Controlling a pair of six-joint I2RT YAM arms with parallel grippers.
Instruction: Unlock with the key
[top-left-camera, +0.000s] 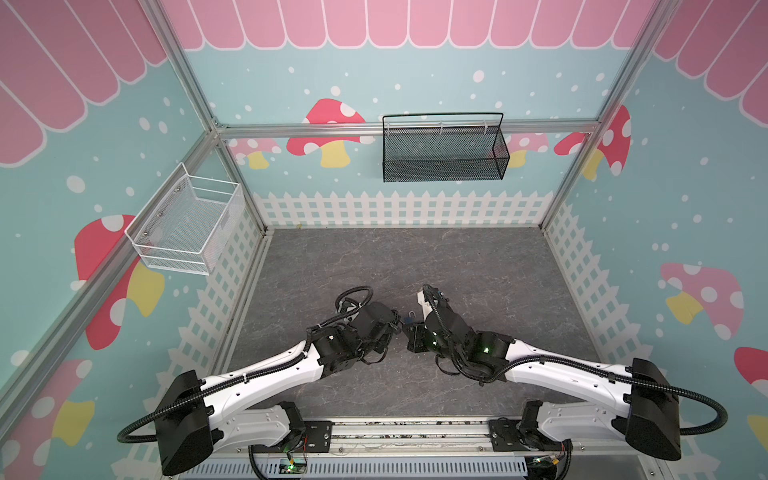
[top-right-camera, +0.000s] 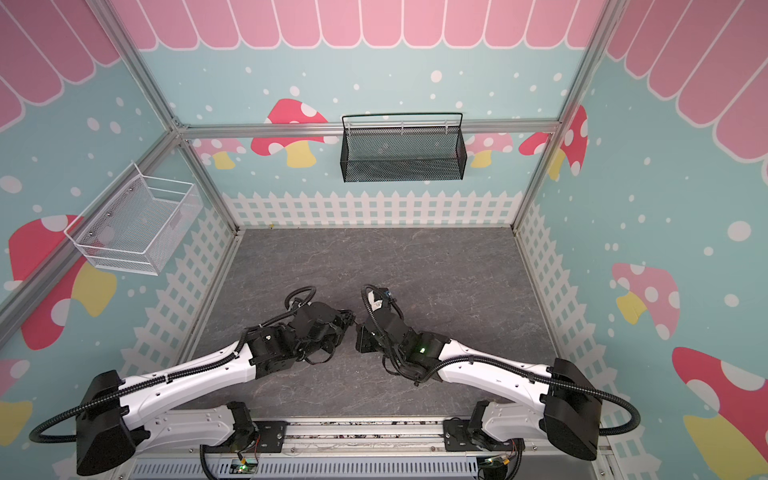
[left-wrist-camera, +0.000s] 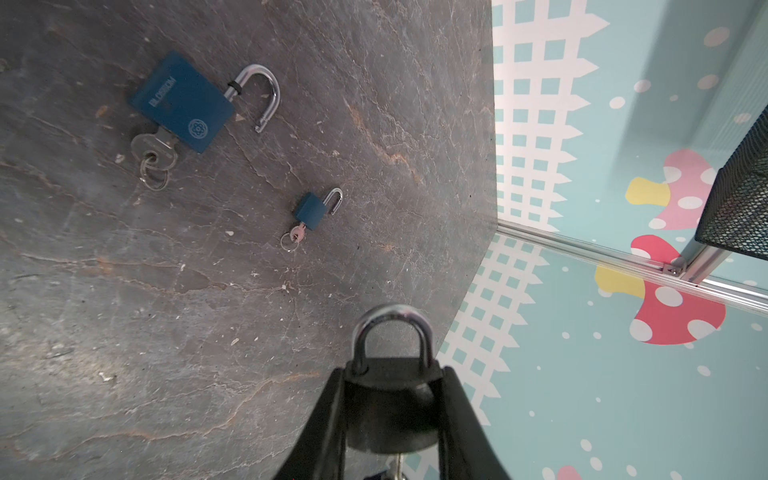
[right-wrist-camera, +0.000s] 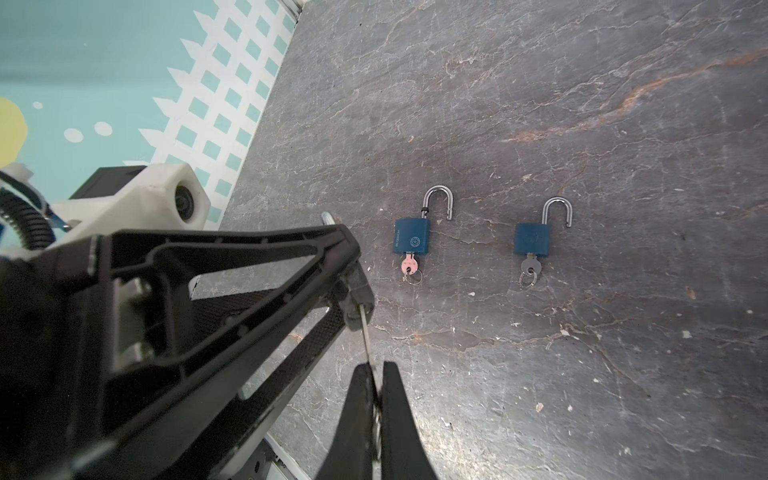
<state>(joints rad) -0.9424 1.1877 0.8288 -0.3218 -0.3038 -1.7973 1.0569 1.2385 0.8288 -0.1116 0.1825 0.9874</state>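
Observation:
A dark padlock with its silver shackle closed sits between the fingers of my left gripper, which is shut on its body. My right gripper is shut on the key. The key's thin blade runs from my fingertips up into the bottom of the padlock. In both top views the left gripper and the right gripper meet tip to tip above the middle of the table, and the held padlock barely shows between them.
Two blue padlocks lie on the grey table with shackles open and keys in them; the arms hide them in both top views, except for part of one in the top left view. A black mesh basket hangs on the back wall, a white wire basket on the left wall.

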